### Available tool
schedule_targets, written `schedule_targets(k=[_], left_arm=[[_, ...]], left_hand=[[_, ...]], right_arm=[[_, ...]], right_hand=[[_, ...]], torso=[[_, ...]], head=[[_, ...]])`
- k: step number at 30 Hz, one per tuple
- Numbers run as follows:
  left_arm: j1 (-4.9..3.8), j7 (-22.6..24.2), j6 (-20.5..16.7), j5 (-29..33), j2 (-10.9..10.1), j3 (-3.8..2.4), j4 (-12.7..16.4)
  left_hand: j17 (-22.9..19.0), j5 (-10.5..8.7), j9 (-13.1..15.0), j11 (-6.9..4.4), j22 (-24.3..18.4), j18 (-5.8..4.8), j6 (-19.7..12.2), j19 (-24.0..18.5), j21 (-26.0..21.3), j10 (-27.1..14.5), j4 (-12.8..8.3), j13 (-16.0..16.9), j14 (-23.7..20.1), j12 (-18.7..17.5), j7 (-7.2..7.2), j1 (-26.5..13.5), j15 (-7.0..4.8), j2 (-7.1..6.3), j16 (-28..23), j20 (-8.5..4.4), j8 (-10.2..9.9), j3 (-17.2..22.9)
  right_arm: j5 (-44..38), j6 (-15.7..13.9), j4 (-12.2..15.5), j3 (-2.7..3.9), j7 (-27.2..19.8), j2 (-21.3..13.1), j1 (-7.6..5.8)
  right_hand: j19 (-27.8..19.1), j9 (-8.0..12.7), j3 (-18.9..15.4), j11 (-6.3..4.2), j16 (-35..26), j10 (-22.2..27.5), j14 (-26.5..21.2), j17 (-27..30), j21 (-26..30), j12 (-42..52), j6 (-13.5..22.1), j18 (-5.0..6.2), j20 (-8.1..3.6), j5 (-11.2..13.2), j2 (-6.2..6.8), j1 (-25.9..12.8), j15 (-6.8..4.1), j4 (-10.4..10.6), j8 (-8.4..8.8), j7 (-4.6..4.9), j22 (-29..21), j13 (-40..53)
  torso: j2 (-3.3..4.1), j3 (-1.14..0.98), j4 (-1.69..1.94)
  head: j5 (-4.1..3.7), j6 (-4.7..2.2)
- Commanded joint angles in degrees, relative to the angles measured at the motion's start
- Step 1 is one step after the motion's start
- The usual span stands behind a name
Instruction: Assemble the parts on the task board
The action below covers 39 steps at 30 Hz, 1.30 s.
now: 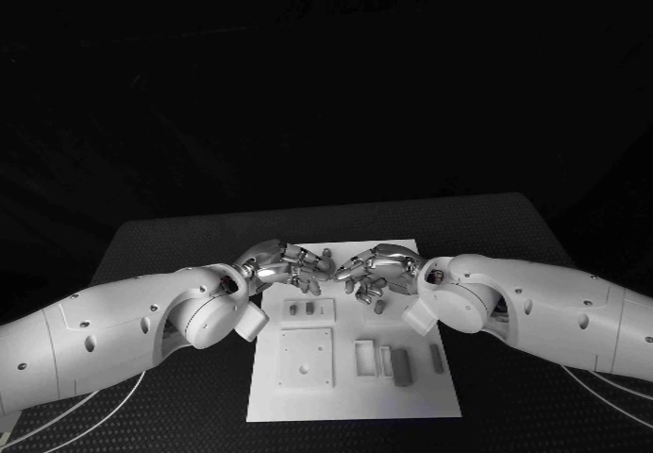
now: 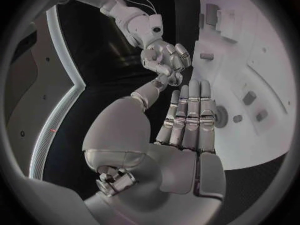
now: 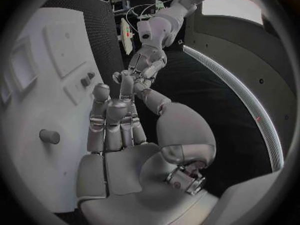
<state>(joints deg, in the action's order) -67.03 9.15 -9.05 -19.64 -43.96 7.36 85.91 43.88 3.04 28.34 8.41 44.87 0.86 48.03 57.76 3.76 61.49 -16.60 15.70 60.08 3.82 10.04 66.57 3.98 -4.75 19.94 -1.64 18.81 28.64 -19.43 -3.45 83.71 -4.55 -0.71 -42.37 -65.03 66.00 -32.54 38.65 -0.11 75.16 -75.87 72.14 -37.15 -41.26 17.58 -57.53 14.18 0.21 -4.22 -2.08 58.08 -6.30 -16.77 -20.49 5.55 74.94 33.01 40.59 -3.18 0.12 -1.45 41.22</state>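
Both silver hands, left hand (image 1: 283, 266) and right hand (image 1: 375, 271), hover over the flat white task board (image 1: 409, 396), the right hand's fingers partly curled, holding nothing.

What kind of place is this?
Probably a robot test bench or lab: a black table holds a white task board with small parts, and both hands hover over it.

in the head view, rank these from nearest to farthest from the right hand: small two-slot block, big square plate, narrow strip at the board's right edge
1. Small two-slot block, just below and left of the right hand.
2. Narrow strip, lower down at the task board's right edge.
3. Big square plate, lower left; close to the strip's distance, so this order is tentative.
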Motion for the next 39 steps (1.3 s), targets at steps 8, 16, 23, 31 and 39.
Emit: schedule_targets(k=[8,16,23,31,39], left_arm=[[-0.02,0.87,0.87,-0.54,0.32,0.0,0.35],[-0.02,1.27,0.77,-0.71,0.51,0.0,0.39],[-0.02,1.54,0.59,-0.68,0.57,0.0,0.34],[-0.02,1.52,0.38,-0.64,0.66,-0.01,0.38],[-0.02,1.25,0.18,-0.6,0.76,-0.01,0.38]], left_hand=[[-0.01,-0.13,-0.33,0.31,-0.6,0.21,0.56,0.55,0.1,0.75,-0.05,-0.88,0.51,0.11,0.19,-0.11,0.11,-0.27,-0.48,0.15,-0.48,-0.51],[0.1,-0.13,-0.51,-0.47,-1.19,0.2,1.61,0.81,0.13,2.91,-0.04,-1.34,0.82,0.62,-0.17,0.1,-0.04,-0.03,-0.76,0.09,-0.34,-0.75],[0.22,-0.14,-0.65,-0.97,-1.65,0.14,2.58,1.04,0.16,4.36,-0.03,-1.68,1.12,0.78,-0.49,0.14,-0.21,0.33,-0.95,-0.01,-0.17,-0.91],[0.45,-0.13,-0.76,-1.78,-2.16,0.04,4.12,1.47,0.24,6.53,-0.04,-1.86,1.69,1.19,-1.07,0.45,-0.47,0.99,-1.06,-0.25,0.23,-0.78],[1.02,-0.14,-0.73,-2.74,-2.34,0.12,6.16,3.0,0.77,8.97,-0.04,-1.82,3.22,1.62,-1.9,1.56,-1.1,1.52,-0.63,-0.83,0.82,0.06]], right_arm=[[0.39,0.84,0.19,0.12,-1.55,0.17,0.05],[0.47,0.86,0.07,0.14,-1.55,0.34,0.05],[0.65,1.05,0.03,0.14,-1.42,0.48,0.05],[0.67,1.01,0.09,0.14,-1.43,0.55,0.05],[0.59,1.2,0.28,0.14,-1.49,0.57,0.05]], right_hand=[[0.14,-4.25,-0.13,-0.22,-0.27,0.09,-0.03,-0.03,-0.17,0.05,-0.39,0.82,-0.04,-0.18,-0.43,0.37,-0.33,-0.03,-0.37,0.1,1.02,0.11],[0.12,-4.29,-0.13,-0.21,-0.28,0.1,-0.04,-0.03,-0.17,0.04,-0.38,0.82,-0.04,-0.17,-0.43,0.37,-0.33,-0.04,-0.36,0.1,1.02,0.16],[0.1,-4.32,-0.14,-0.21,-0.29,0.11,-0.06,-0.03,-0.16,0.03,-0.38,0.82,-0.03,-0.17,-0.43,0.36,-0.33,-0.04,-0.36,0.11,1.02,0.21],[0.08,-4.35,-0.15,-0.21,-0.3,0.11,-0.07,-0.04,-0.16,0.03,-0.37,0.82,-0.03,-0.17,-0.43,0.36,-0.33,-0.04,-0.35,0.11,1.02,0.25],[0.05,-4.38,-0.16,-0.21,-0.32,0.12,-0.08,-0.04,-0.15,0.01,-0.37,0.82,-0.02,-0.17,-0.44,0.34,-0.32,-0.03,-0.34,0.11,1.03,0.31]], torso=[[0.02,0.03,0.01],[0.02,0.07,0.03],[0.03,0.06,0.02],[0.03,0.05,0.03],[0.02,0.03,0.01]], head=[[-0.02,0.02],[-0.06,0.03],[-0.06,0.1],[-0.06,0.18],[-0.03,0.24]])
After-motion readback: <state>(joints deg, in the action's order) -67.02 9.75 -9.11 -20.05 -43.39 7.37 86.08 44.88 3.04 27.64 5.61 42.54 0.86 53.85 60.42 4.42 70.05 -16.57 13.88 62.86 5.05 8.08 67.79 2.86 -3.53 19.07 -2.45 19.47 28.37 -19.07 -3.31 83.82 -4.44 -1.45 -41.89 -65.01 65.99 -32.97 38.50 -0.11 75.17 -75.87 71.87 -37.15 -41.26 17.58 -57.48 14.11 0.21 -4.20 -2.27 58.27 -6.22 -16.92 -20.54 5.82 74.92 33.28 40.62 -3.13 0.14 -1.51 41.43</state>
